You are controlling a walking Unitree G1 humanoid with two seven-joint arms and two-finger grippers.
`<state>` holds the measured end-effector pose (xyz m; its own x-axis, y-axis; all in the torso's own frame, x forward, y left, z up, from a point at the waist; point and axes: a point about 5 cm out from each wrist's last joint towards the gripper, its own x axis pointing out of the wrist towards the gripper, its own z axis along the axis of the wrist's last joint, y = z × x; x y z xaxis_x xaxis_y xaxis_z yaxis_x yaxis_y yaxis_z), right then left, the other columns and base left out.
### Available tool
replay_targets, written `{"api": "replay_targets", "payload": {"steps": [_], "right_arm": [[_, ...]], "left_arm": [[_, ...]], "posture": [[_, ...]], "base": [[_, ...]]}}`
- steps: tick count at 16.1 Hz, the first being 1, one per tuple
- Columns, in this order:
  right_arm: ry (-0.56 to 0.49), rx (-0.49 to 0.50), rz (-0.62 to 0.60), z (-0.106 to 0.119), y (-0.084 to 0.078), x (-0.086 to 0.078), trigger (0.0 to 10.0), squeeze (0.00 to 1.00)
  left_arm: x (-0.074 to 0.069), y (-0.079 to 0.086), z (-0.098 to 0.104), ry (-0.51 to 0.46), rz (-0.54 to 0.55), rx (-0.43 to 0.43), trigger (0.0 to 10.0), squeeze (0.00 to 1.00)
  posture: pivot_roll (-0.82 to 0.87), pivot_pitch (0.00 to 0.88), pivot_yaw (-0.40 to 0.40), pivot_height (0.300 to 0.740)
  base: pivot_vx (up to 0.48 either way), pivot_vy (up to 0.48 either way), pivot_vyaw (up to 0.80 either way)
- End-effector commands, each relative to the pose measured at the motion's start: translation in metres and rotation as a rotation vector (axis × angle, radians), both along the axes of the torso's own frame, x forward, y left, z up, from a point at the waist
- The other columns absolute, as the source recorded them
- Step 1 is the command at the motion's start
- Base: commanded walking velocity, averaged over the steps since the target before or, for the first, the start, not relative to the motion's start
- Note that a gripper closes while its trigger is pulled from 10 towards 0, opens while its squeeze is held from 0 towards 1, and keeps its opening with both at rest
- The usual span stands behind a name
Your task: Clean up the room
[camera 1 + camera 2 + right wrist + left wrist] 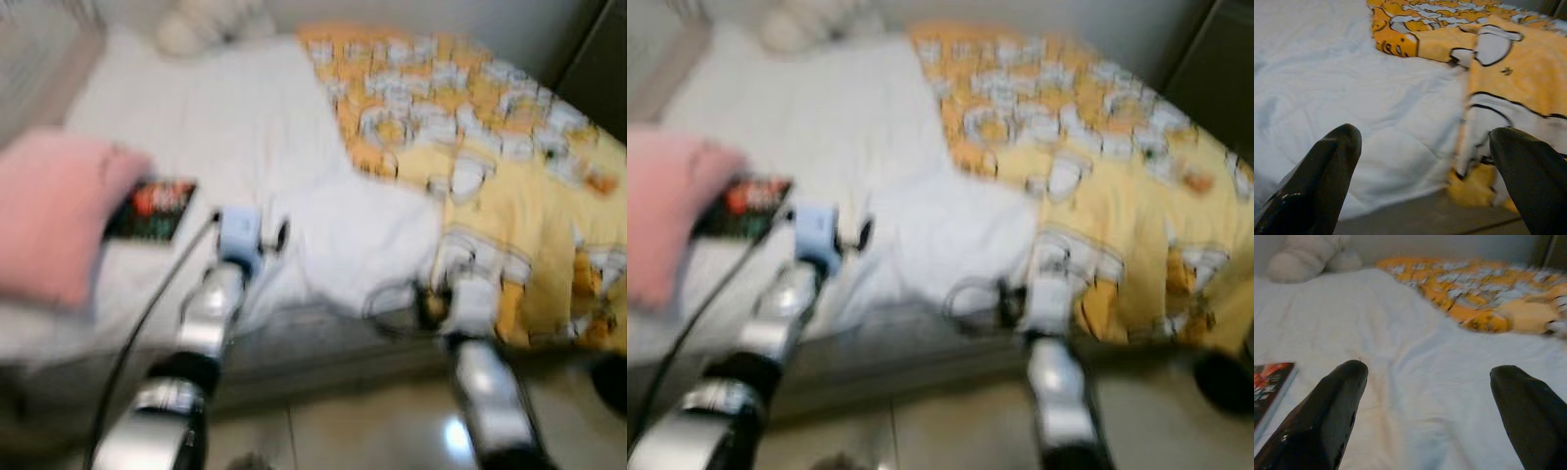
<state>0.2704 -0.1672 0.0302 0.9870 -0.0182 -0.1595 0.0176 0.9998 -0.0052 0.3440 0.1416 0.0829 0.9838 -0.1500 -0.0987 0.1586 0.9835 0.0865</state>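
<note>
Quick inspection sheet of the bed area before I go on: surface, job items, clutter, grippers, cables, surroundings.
Surface: bed with a rumpled white sheet, head views blurred.
Job's things: yellow patterned blanket bunched on the robot's right half, hanging over the edge; white duvet in the middle.
Clutter: dark book beside pink pillow; white plush toy at the far end.
Grippers: left gripper and right gripper over the near edge, jaws open, empty.
Cables: black cable along the left arm.
Surroundings: tiled floor.

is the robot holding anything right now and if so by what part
Nothing is held. The left gripper is open over the white sheet; the right gripper is open at the yellow blanket's edge.
</note>
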Motion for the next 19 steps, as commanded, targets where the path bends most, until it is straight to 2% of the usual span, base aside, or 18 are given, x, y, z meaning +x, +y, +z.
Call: {"api": "replay_targets", "payload": {"steps": [1, 2, 4, 5, 7, 9, 10, 12, 13, 14, 16, 18, 19], "right_arm": [[-0.014, -0.018, -0.029, 0.003, -0.013, 0.0, 10.0, 0.0], [-0.013, -0.021, -0.033, 0.002, -0.015, -0.004, 10.0, 0.0], [-0.002, -0.05, -0.04, 0.001, -0.026, -0.021, 10.0, 0.0], [0.021, -0.067, -0.055, 0.0, -0.035, -0.033, 10.0, 0.0], [0.041, -0.106, -0.047, 0.005, -0.046, -0.054, 10.0, 0.0], [0.085, -0.15, -0.031, 0.014, -0.056, -0.088, 10.0, 0.0], [0.102, -0.167, -0.021, 0.022, -0.056, -0.106, 10.0, 0.0], [0.142, -0.183, -0.009, 0.037, -0.055, -0.136, 10.0, 0.0], [0.153, -0.186, -0.006, 0.043, -0.054, -0.144, 10.0, 0.0], [0.183, -0.174, -0.018, 0.053, -0.053, -0.159, 10.0, 0.0], [0.237, -0.106, 0.004, 0.062, -0.046, -0.177, 10.0, 0.0], [0.278, -0.069, 0.051, 0.068, -0.037, -0.186, 10.0, 0.0], [0.283, -0.066, 0.06, 0.066, -0.035, -0.186, 10.0, 0.0]], "left_arm": [[0.005, -0.009, 0.004, 0.005, -0.011, -0.002, 10.0, 0.0], [0.009, -0.01, 0.002, 0.032, 0.005, -0.016, 10.0, 0.0], [0.013, -0.015, -0.004, 0.113, 0.043, -0.001, 10.0, 0.0], [0.015, -0.021, -0.009, 0.183, 0.067, 0.008, 10.0, 0.0], [0.014, -0.04, -0.012, 0.241, 0.039, 0.008, 10.0, 0.0], [0.01, -0.066, -0.015, 0.293, 0.03, -0.052, 10.0, 0.0], [0.01, -0.078, -0.012, 0.285, 0.022, -0.077, 10.0, 0.0], [0.006, -0.087, -0.015, 0.289, 0.02, -0.011, 10.0, 0.0], [0.006, -0.087, -0.015, 0.288, 0.029, -0.004, 10.0, 0.0], [0.005, -0.086, -0.017, 0.291, 0.041, 0.02, 10.0, 0.0], [0.002, -0.08, -0.024, 0.311, 0.047, 0.097, 10.0, 0.0], [0.004, -0.055, -0.027, 0.323, 0.148, 0.194, 10.0, 0.0], [0.007, -0.046, -0.025, 0.309, 0.197, 0.208, 10.0, 0.0]], "posture": [[0.02, 0.0, -0.02, 0.74], [0.0, 0.0, -0.016, 0.74], [-0.05, 0.0, -0.034, 0.74], [-0.09, 0.0, -0.057, 0.74], [-0.16, 0.0, -0.107, 0.74], [-0.25, 0.0, -0.133, 0.74], [-0.3, 0.045, -0.147, 0.74], [-0.36, 0.119, -0.163, 0.74], [-0.38, 0.148, -0.168, 0.74], [-0.41, 0.19, -0.175, 0.74], [-0.43, 0.224, -0.19, 0.74], [-0.41, 0.245, -0.199, 0.74], [-0.39, 0.244, -0.195, 0.74]], "base": [[0.48, 0.0, 0.0], [0.48, 0.0, 0.0], [0.48, 0.0, 0.0], [0.48, 0.0, 0.0], [0.0, 0.0, 0.0], [0.0, 0.0, 0.0], [0.0, 0.0, 0.0], [0.0, 0.0, 0.0], [0.0, 0.0, 0.0], [0.0, 0.0, 0.0], [0.0, 0.0, 0.0], [0.0, 0.0, 0.0], [0.0, 0.0, 0.0]]}}
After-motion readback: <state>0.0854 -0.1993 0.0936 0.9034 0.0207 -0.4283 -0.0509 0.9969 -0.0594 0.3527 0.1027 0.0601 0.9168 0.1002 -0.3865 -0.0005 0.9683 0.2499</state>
